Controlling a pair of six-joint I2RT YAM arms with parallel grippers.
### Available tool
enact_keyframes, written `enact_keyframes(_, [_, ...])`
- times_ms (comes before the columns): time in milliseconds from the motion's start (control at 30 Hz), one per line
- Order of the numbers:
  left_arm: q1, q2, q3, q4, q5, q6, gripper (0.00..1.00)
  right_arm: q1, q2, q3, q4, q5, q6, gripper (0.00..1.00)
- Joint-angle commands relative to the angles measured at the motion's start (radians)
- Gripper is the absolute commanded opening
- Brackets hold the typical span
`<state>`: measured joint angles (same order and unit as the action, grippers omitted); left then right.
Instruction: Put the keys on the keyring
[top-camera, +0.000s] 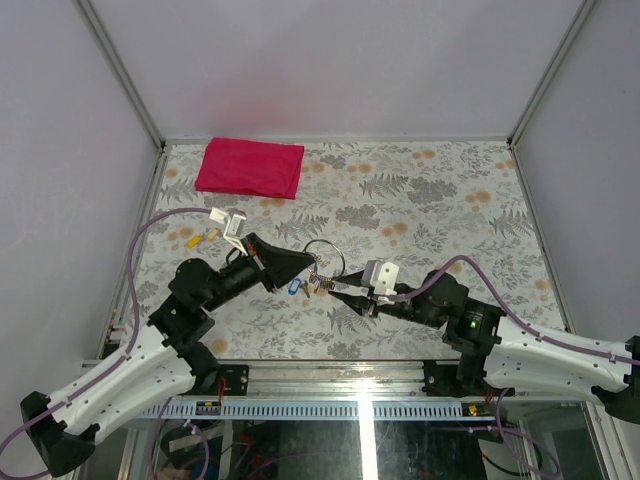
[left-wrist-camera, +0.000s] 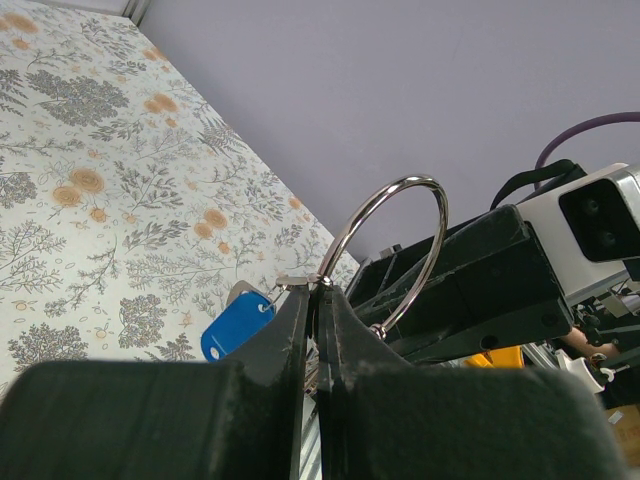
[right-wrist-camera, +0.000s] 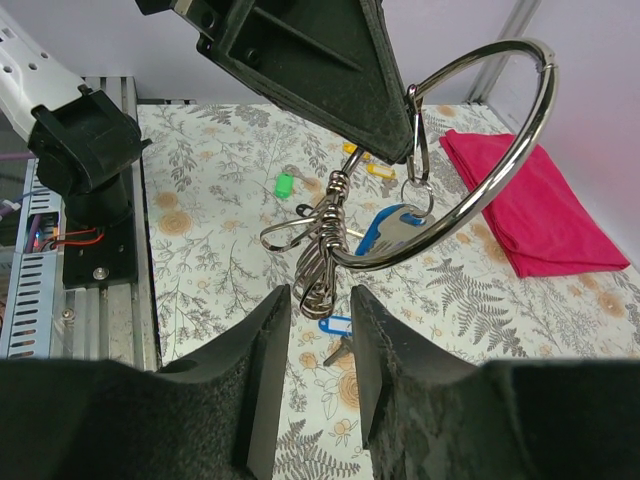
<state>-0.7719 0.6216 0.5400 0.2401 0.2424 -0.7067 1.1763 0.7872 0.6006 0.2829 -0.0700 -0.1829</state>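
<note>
My left gripper (top-camera: 308, 268) is shut on the keyring, a large silver ring (top-camera: 325, 258) with a cluster of thin wire rings (right-wrist-camera: 322, 255) hanging from it, held above the table. In the left wrist view the ring (left-wrist-camera: 400, 225) rises from my shut jaws. One blue-headed key (right-wrist-camera: 385, 228) hangs at the ring; it also shows in the left wrist view (left-wrist-camera: 235, 325). A second blue-headed key (right-wrist-camera: 333, 328) lies on the table below. My right gripper (right-wrist-camera: 318, 305) is open, its fingertips just below the wire cluster, one on each side, not touching it.
A red cloth (top-camera: 250, 167) lies at the back left. Yellow tags (top-camera: 200, 237) and a small green tag (right-wrist-camera: 285, 185) lie on the floral table (top-camera: 450, 200) left of the grippers. Grey walls enclose the table on three sides.
</note>
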Motion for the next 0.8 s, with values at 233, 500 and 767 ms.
enact_keyframes(233, [-0.003, -0.008, 0.025, 0.075, -0.009, -0.001, 0.0, -0.001, 0.006, 0.013, 0.073, -0.009, 0.013, 0.29])
enact_keyframes(500, [-0.003, -0.005, 0.023, 0.083, -0.008, -0.001, 0.0, -0.001, -0.02, 0.019, 0.045, 0.006, 0.007, 0.21])
enact_keyframes(767, [-0.003, -0.009, 0.022, 0.075, -0.01, 0.0, 0.0, -0.001, -0.041, 0.022, 0.016, 0.013, 0.003, 0.2])
